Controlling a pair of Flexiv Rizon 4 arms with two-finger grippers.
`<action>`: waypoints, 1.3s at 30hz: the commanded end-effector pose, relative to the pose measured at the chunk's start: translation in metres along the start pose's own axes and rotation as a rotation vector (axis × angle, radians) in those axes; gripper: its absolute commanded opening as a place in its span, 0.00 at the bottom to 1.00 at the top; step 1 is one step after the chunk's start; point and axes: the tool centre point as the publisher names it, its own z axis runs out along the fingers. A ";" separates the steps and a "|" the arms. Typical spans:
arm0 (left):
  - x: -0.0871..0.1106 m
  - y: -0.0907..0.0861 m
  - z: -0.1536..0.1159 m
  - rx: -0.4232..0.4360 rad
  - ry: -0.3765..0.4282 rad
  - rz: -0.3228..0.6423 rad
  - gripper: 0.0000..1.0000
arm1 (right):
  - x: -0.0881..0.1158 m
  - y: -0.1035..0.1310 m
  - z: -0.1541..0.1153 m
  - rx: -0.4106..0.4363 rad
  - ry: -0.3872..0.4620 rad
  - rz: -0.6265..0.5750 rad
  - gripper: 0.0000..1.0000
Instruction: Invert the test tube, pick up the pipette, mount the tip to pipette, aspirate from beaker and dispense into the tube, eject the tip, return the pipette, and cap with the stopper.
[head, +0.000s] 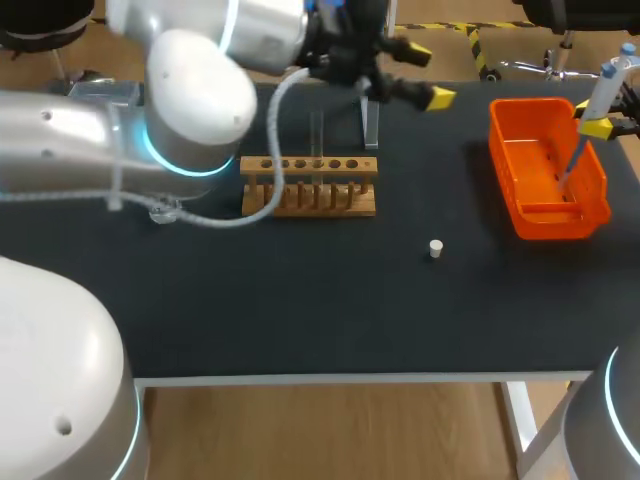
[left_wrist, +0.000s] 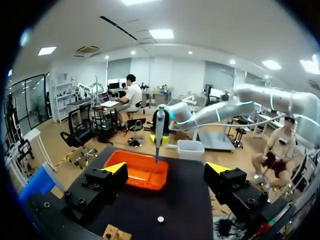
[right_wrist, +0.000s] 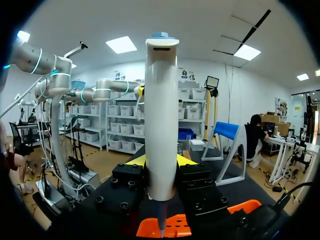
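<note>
Two arms come in over a dark table (head: 300, 300) with a pale front edge. The left arm enters from the upper left of the head view and reaches past the middle. The left gripper (head: 427, 74) hangs above the far edge of the table, its yellow tips well apart and with nothing between them. In the left wrist view the left gripper (left_wrist: 167, 168) is spread wide, and the orange bin (left_wrist: 131, 159) lies ahead of it.

At the upper right of the head view the right gripper (head: 603, 124) is clamped on the pipette (head: 606, 88). The pipette is held upright over the orange bin (head: 503, 160), with its thin lower end pointing down into the bin. In the right wrist view the pipette (right_wrist: 161, 125) stands between the two fingers, which touch it from both sides, and the orange bin (right_wrist: 175, 227) is under it.

A wooden rack (head: 308, 188) stands at the upper middle of the table, and a clear test tube (head: 318, 135) stands upright in it. A grey stand (head: 372, 125) is just behind the rack. The small white stopper (head: 436, 248) lies alone on the dark surface, right of the middle, well apart from rack and bin. A glass beaker (head: 165, 210) sits left of the rack, partly hidden under the left arm.
</note>
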 end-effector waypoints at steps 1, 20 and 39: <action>-0.003 -0.015 0.073 -0.043 -0.024 -0.011 1.00 | 0.001 0.001 -0.001 0.003 0.000 0.000 0.00; 0.001 -0.034 0.110 -0.040 -0.081 -0.004 0.00 | 0.001 0.001 -0.001 0.003 0.000 0.000 0.00; 0.001 -0.034 0.110 -0.040 -0.081 -0.004 0.00 | 0.001 0.001 -0.001 0.003 0.000 0.000 0.00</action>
